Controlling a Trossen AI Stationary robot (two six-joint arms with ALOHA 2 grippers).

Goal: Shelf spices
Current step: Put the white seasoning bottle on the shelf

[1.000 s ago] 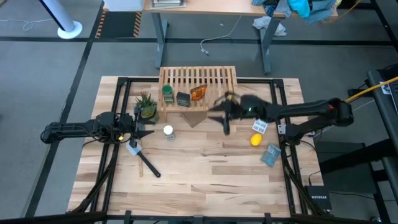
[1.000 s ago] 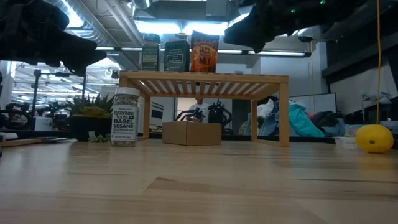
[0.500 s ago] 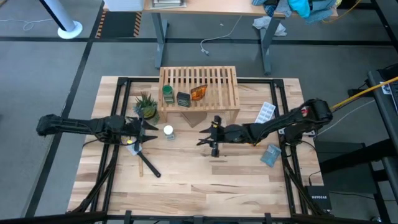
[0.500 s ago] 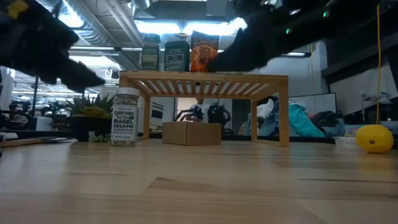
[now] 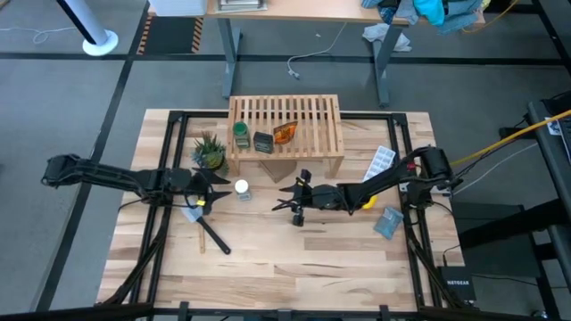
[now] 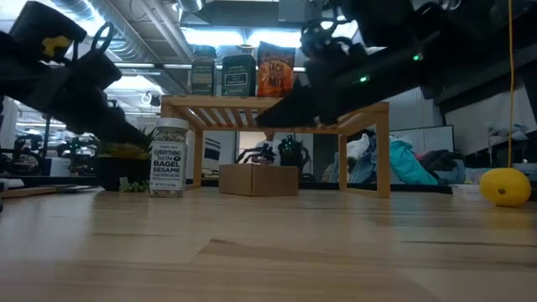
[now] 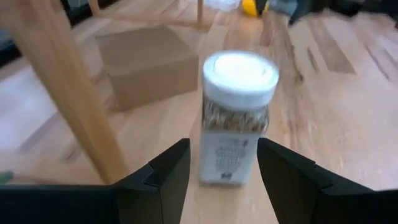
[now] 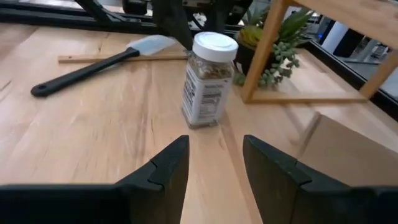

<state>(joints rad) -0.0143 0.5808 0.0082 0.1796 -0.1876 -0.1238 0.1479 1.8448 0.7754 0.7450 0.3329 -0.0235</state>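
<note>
The white-capped jar (image 5: 242, 188) stands upright on its base on the table, left of the shelf's front. The other three spices stand on the shelf (image 5: 285, 125): a green-lidded jar (image 5: 241, 134), a dark tin (image 5: 262, 142) and an orange packet (image 5: 284, 133). My left gripper (image 5: 217, 185) is open just left of the white-capped jar (image 7: 239, 118), which stands ahead of its fingers, untouched. My right gripper (image 5: 290, 201) is open to the jar's right, low over the table, pointing at the jar (image 8: 208, 81) from some way off.
A potted plant (image 5: 211, 152) stands by the shelf's left leg, close behind the jar. A cardboard box (image 6: 258, 179) sits under the shelf. A spatula (image 5: 210, 234) lies near the left gripper. A lemon (image 6: 505, 186) and blue packets (image 5: 388, 223) lie at the right.
My right gripper has come down from beside the shelf top and swung toward the table's left and near edge, now low and facing the white-capped jar. My left gripper has sunk a little and tipped downward by the jar. Both stay open; no object has moved.
</note>
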